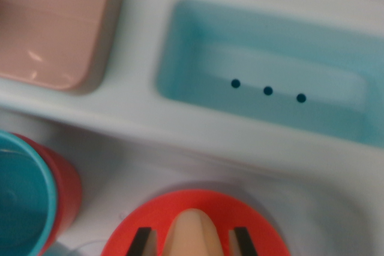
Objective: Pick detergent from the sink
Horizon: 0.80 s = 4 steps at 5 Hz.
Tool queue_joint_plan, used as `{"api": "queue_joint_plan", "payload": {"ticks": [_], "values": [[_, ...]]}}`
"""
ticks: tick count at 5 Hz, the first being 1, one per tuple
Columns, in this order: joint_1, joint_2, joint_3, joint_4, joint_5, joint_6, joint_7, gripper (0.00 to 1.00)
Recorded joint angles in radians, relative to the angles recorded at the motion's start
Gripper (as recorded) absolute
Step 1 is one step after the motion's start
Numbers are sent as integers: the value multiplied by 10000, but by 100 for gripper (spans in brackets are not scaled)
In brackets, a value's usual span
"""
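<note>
At frame bottom, gripper (193, 241) fingers straddle beige nozzle of red-capped detergent (192, 214) in sink (336, 208); clamped or apart, cannot tell. Risk: tapered tip slipping, bottle toppling toward red cup (42, 193). Beyond: empty blue tray (270, 58), pink block (54, 22)

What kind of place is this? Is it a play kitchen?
Probably a toy kitchen sink. There is a pale blue basin with three small drain holes, a white plastic counter around it, and a red and blue cup beside it.
</note>
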Motion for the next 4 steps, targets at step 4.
{"api": "queue_joint_plan", "payload": {"ticks": [4], "values": [[5,-132,-14,375,-63,501,76,100]]}}
